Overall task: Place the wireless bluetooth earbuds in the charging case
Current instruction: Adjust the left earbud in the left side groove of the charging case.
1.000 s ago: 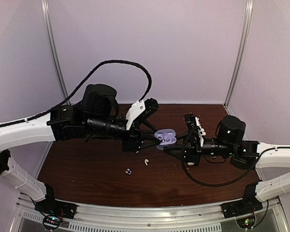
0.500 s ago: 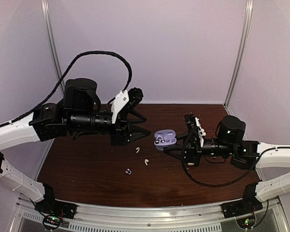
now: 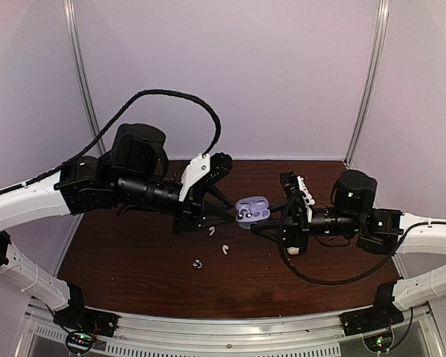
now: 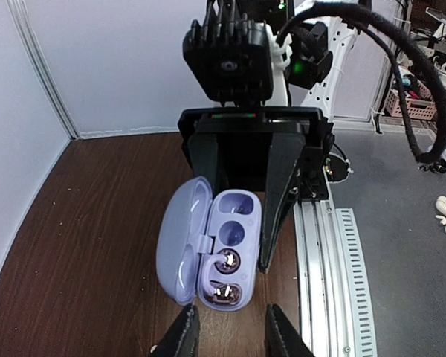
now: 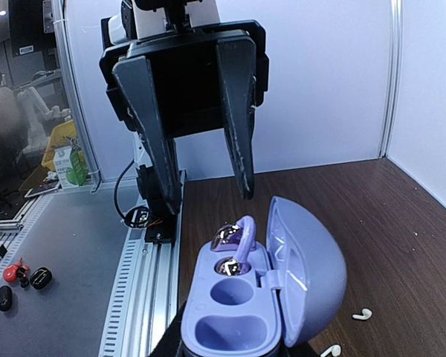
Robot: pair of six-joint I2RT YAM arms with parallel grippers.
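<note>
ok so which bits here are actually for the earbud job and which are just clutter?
Job:
- open purple charging case, in the right gripper jaws
- purple earbud on the table
- two white earbuds, also on the table
- left gripper, jaws open

Lying about:
- yellow-green box, off the table
- small red and black bits, off the table

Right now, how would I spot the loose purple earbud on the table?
Find the open lilac case in the scene's centre. Toward the front rail lie two white stemmed earbuds; the purple earbud lies beyond them, nearest the rail: rounded, dark, stemless.
</note>
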